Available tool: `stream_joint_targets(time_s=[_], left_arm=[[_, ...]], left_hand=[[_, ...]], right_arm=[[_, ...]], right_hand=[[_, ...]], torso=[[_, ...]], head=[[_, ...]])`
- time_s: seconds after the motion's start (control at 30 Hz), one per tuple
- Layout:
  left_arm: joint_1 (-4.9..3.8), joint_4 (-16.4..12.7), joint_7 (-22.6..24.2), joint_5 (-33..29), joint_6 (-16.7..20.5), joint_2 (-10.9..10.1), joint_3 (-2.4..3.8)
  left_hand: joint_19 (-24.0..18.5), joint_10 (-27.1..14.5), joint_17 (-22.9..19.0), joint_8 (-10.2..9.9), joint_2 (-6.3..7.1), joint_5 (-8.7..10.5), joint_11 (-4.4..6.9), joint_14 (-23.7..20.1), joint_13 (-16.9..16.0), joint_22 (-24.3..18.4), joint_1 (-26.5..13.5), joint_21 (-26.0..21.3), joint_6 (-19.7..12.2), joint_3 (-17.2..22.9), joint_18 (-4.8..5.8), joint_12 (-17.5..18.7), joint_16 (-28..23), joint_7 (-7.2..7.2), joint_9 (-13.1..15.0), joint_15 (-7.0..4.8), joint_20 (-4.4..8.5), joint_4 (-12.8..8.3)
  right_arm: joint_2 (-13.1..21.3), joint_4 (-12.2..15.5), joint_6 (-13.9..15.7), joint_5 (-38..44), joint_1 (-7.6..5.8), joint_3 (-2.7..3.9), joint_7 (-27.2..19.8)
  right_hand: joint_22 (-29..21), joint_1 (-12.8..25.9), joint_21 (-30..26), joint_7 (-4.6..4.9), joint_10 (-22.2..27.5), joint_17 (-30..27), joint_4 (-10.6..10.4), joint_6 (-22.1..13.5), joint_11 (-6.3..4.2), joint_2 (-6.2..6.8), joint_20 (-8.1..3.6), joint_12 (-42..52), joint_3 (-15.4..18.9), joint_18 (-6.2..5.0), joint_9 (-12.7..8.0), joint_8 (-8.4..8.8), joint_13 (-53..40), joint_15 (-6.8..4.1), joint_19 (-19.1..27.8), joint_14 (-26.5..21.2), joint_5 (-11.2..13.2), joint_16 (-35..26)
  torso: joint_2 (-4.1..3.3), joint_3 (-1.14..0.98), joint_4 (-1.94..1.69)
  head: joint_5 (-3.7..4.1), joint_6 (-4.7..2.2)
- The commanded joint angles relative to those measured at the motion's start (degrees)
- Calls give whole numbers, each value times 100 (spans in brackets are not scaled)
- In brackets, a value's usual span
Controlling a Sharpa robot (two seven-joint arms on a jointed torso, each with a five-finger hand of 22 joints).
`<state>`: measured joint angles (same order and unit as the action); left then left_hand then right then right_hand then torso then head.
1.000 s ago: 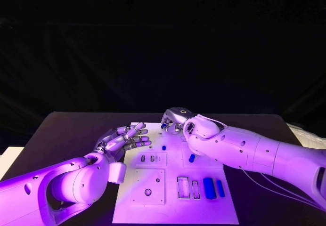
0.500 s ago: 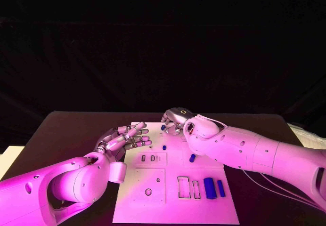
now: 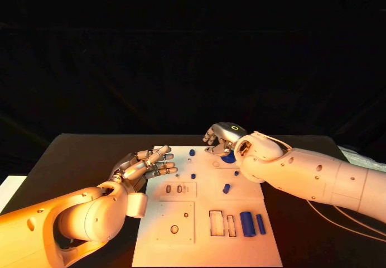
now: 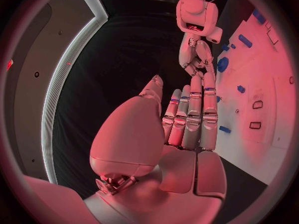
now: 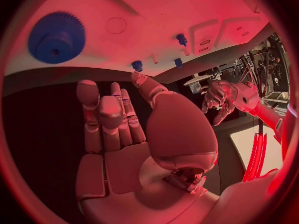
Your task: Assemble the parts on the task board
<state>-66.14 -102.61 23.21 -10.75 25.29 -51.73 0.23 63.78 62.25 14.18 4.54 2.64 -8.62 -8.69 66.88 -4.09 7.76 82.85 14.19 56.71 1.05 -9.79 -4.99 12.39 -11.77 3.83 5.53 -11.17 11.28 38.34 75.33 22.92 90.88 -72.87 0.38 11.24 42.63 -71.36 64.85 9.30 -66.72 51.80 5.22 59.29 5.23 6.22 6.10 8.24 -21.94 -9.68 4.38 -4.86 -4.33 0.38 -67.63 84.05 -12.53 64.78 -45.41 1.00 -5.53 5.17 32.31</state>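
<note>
The white task board [image 3: 201, 245] lies in the middle of the table. A blue gear [image 3: 229, 158] sits on its far right part, also seen in the right wrist view [image 5: 56, 37] and the left wrist view [image 4: 222, 63]. My right hand [image 3: 223, 137] hovers just beyond the gear, fingers partly curled [image 5: 102, 122] and holding nothing. My left hand [image 3: 149, 163] floats at the board's left edge, fingers straight [image 4: 190, 119], with nothing in it. Small blue pegs [image 3: 193, 176] stand on the board between the hands.
Two blue blocks [image 3: 251, 223] lie at the board's near right, beside rectangular slots [image 3: 217, 222]. More slots [image 3: 177, 189] and an oval hole [image 3: 174, 229] sit on the left part. Black table [image 3: 80, 156] surrounds the board.
My right hand has risen and shifted right, away from the board's far middle. The blue gear now shows uncovered on the board. The left hand has barely moved.
</note>
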Motion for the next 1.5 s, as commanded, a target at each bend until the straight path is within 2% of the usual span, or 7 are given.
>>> stream_joint_targets(time_s=[0.03,0.27,0.33,0.4,0.5,0.7,1.5], left_arm=[[-11,-3,24,9,-141,-9,5],[-10,32,17,9,-248,38,4],[-10,49,1,9,-237,56,3],[-10,64,-8,9,-229,67,3],[-9,76,-9,10,-226,75,3],[-9,86,-8,10,-235,80,2],[-8,88,-25,16,-226,74,2]], left_hand=[[20,-19,6,-29,1,12,-8,-59,5,-6,33,-26,-6,-5,-38,17,-28,-23,-7,-1,-8,-41],[17,-21,9,-31,1,12,-8,-62,6,-6,32,-29,-8,-6,-38,19,-30,-22,-7,0,-9,-43],[17,-21,9,-31,1,12,-8,-62,6,-7,32,-29,-8,-6,-38,19,-30,-22,-7,0,-9,-43],[17,-21,9,-31,1,12,-8,-62,6,-7,32,-29,-8,-6,-38,19,-30,-22,-7,0,-9,-43],[16,-22,10,-32,2,12,-8,-63,6,-7,32,-30,-9,-6,-38,21,-31,-21,-7,1,-10,-44],[16,-22,10,-32,2,12,-8,-63,6,-7,32,-30,-9,-6,-38,21,-31,-21,-7,1,-10,-45],[13,-25,14,-35,-1,11,-8,-67,7,-8,33,-34,-12,-5,-38,24,-34,-20,-7,2,-10,-50]], right_arm=[[294,227,-204,-732,-73,13,77],[811,439,-714,-1367,-168,25,470],[841,433,-782,-1350,-174,25,585],[845,409,-844,-1285,-175,24,680],[826,361,-909,-1224,-171,23,759],[747,265,-1050,-1102,-151,17,808],[506,34,-1314,-1014,2,2,847]], right_hand=[[349,80,227,-43,-467,359,-67,14,-109,91,-45,185,46,150,-18,28,-89,-95,-190,168,-47,289],[1444,137,916,-200,-1423,1084,-229,-280,-328,325,-242,1172,573,346,-43,84,-952,-287,-756,269,-181,895],[1931,103,1192,-209,-1666,1568,-285,-322,-339,322,-255,3392,789,435,-36,66,-3263,-290,-976,330,-177,1238],[2208,-20,1370,-135,-1359,2011,-451,-382,-320,150,-203,5377,1086,484,-27,15,-5400,-263,-1051,337,-187,1565],[2385,-70,1472,-138,-1362,2351,-568,-433,-257,101,-177,6177,1259,500,-29,-16,-6302,-173,-1109,371,-163,1780],[2482,-162,1533,-106,-1390,2706,-648,-456,-213,52,-134,6551,1391,517,-27,-67,-6759,-164,-1147,412,-167,1989],[2603,-285,1596,-100,-1485,2865,-642,-429,-204,-37,-119,6803,1402,538,-23,-125,-7065,-152,-1197,431,-169,2080]], torso=[[26,-19,59],[34,-37,115],[30,-44,115],[33,-37,97],[36,-32,87],[32,-24,90],[30,-25,92]], head=[[6,-1],[14,-30],[24,-27],[35,-10],[47,0],[42,24],[10,101]])
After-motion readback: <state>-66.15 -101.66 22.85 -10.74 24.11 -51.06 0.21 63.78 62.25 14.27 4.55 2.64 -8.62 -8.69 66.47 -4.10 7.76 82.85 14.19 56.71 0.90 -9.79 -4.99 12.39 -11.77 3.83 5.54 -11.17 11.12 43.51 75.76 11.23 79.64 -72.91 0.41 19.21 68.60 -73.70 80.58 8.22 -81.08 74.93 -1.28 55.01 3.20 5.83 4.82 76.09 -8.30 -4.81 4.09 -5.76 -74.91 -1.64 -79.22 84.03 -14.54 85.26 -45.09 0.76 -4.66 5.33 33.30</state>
